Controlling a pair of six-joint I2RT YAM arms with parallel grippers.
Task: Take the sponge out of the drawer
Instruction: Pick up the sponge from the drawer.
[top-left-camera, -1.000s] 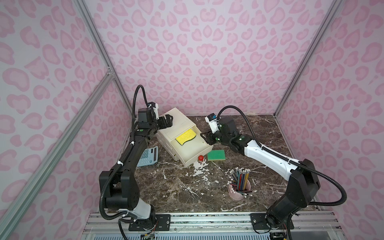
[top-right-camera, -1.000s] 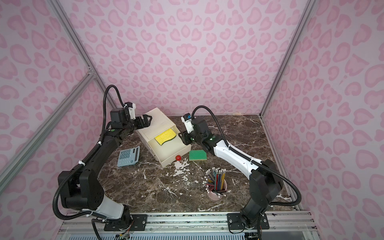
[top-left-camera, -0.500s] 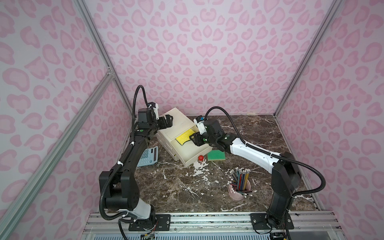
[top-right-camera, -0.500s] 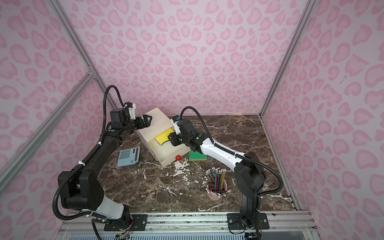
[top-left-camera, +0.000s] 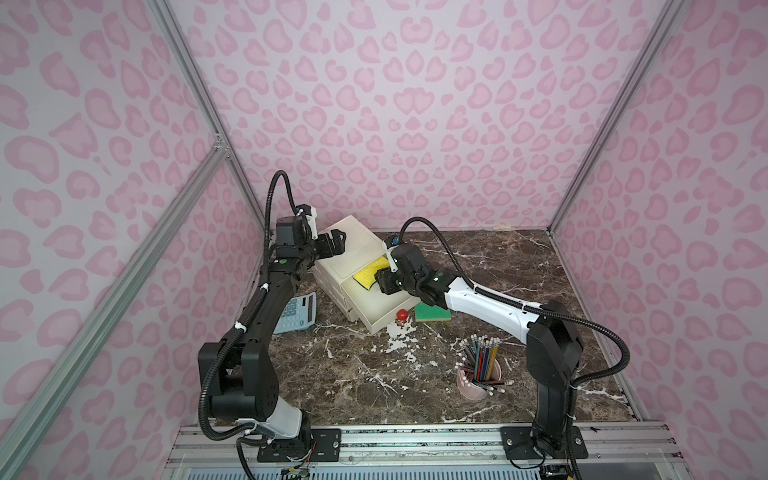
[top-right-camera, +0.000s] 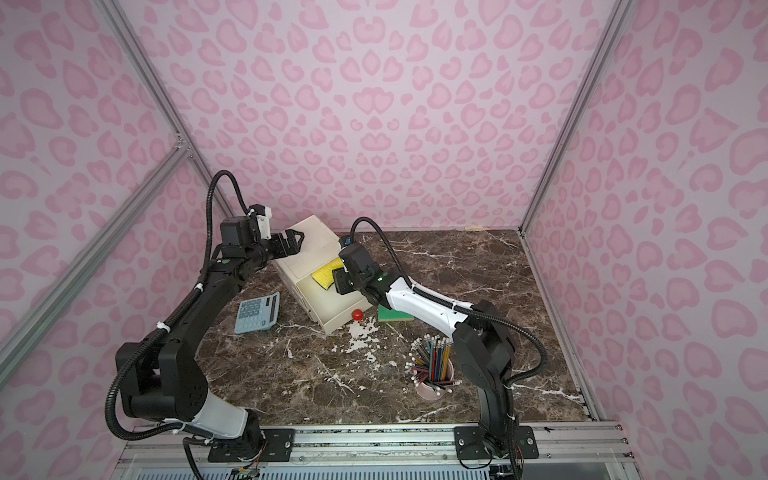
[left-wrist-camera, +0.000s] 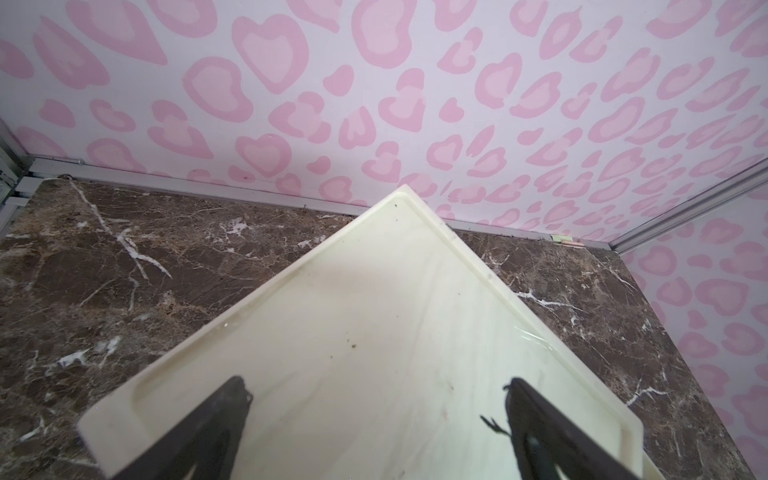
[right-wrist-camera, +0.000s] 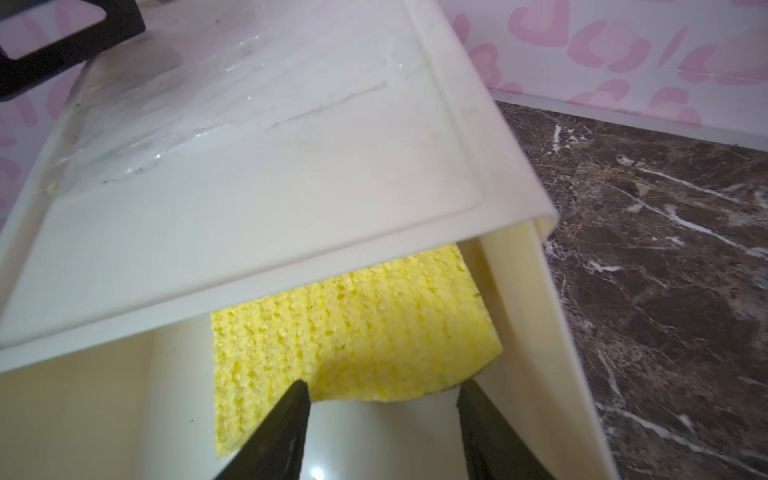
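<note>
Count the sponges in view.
2. A yellow porous sponge lies in the open cream plastic drawer, partly under the cabinet top; a flat green sponge lies on the brown marble table beside the drawer's front. The shut lower drawers could hide more.

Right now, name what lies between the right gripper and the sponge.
Nothing: in the right wrist view the right gripper, jaws open, is at the edge of the sponge, over bare drawer floor.

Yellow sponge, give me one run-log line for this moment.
stage: reach | yellow sponge: lying in open drawer | right gripper: open, tips at sponge edge | left gripper: open over cabinet top
</note>
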